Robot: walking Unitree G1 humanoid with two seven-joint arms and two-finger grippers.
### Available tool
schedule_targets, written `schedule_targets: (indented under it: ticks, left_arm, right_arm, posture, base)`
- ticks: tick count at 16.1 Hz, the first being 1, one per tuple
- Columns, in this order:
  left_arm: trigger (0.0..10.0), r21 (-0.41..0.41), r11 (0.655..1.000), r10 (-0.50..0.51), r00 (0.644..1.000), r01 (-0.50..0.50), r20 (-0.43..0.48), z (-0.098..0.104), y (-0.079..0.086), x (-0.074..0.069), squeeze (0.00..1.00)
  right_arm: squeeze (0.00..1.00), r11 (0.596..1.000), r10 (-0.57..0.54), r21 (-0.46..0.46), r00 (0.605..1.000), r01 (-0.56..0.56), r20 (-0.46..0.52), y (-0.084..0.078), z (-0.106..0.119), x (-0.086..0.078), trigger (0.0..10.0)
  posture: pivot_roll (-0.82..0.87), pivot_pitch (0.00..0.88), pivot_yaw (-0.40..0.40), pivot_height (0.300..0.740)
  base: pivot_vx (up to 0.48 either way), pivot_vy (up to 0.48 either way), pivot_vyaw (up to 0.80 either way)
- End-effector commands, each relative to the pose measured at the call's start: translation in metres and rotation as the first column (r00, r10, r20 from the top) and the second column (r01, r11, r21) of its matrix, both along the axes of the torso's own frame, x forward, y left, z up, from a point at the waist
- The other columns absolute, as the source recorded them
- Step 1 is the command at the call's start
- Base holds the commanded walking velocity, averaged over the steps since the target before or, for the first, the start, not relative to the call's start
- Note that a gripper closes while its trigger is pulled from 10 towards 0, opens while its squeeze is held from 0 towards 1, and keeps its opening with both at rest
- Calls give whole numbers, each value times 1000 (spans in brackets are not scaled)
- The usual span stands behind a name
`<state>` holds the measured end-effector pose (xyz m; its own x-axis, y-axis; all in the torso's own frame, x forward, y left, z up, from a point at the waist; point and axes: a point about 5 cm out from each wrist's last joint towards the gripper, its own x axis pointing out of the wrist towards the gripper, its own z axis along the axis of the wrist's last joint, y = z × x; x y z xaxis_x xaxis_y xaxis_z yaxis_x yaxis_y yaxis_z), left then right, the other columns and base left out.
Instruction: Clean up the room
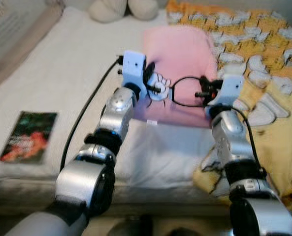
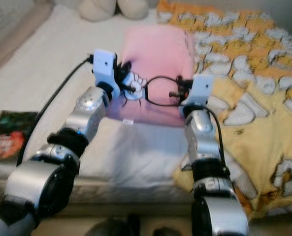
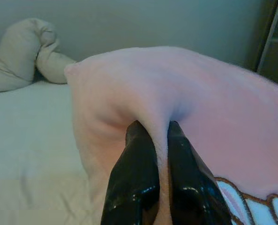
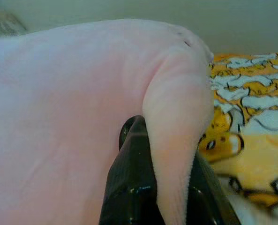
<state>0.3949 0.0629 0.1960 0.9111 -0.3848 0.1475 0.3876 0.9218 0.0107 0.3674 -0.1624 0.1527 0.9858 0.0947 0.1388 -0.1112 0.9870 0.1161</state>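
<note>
Pink fleece pillow is sagging, soft and light; left claw and right claw are each pinching a near-edge fold above the bed.

Pink pillow: soft, fleecy, rectangular, held above white bed sheet, long axis toward 12 o'clock. Near edge lifted off sheet, pinched at both near corners. White cartoon patch with dark outline at 7 o'clock corner; small white tag on near edge. Far end close to cream plush toy at 11 o'clock. Side at 3 o'clock beside yellow-and-white patterned blanket, which spreads down to 5 o'clock.
</note>
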Motion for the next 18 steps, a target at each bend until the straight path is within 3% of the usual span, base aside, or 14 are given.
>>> schedule_targets:
  ticks: [1,9,14,18]
  left_arm:
    - [10000,-17,999,45,996,-44,74,15,10,2,0]
    - [10000,61,997,49,998,-52,41,7,12,4,0]
    - [10000,23,998,61,998,-62,35,10,13,5,0]
    - [10000,43,997,63,998,-64,31,8,13,5,0]
  right_arm:
    - [0,1000,-14,-7,999,14,43,-4,10,2,10000]
    - [0,1000,-6,-26,1000,5,-18,1,-4,1,10000]
    - [0,999,1,-38,1000,-2,-21,-3,-9,-3,10000]
    - [0,999,-32,-34,999,31,-39,-10,-12,-3,10000]
  posture:
    - [30,0,14,740]
    - [33,0,4,740]
    - [16,0,15,740]
    - [19,0,10,740]
  base:
    - [0,480,0]
    - [0,480,51]
    - [0,460,184]
    - [191,414,333]
